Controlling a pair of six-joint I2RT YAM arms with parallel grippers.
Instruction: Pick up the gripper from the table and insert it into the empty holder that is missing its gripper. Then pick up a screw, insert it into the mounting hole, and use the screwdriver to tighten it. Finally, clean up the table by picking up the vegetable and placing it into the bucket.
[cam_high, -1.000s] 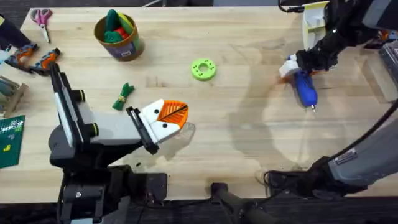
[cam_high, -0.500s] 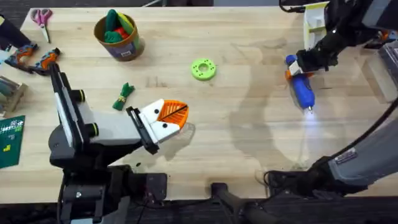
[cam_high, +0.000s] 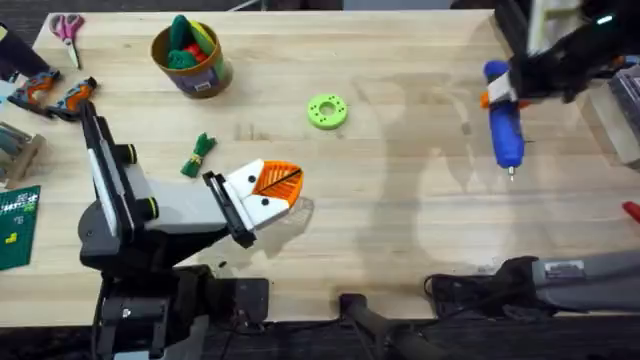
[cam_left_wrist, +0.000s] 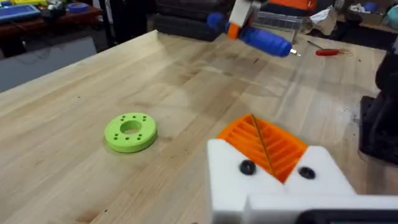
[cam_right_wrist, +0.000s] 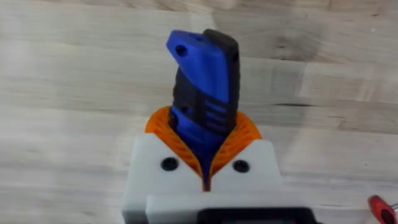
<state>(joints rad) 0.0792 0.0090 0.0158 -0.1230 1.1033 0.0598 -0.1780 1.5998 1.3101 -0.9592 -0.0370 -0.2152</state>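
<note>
No writing could be read on anything on your table (cam_high: 400, 230). Your right gripper (cam_high: 497, 92) was clamped on the butt of the blue screwdriver (cam_high: 506, 132) at the far right, its long axis running toward the arm bases with the metal tip pointing at the near edge. Your left gripper (cam_high: 275, 188) sat closed and empty, near the vegetable (cam_high: 198, 154), with the bucket (cam_high: 205, 72) at the far left.
</note>
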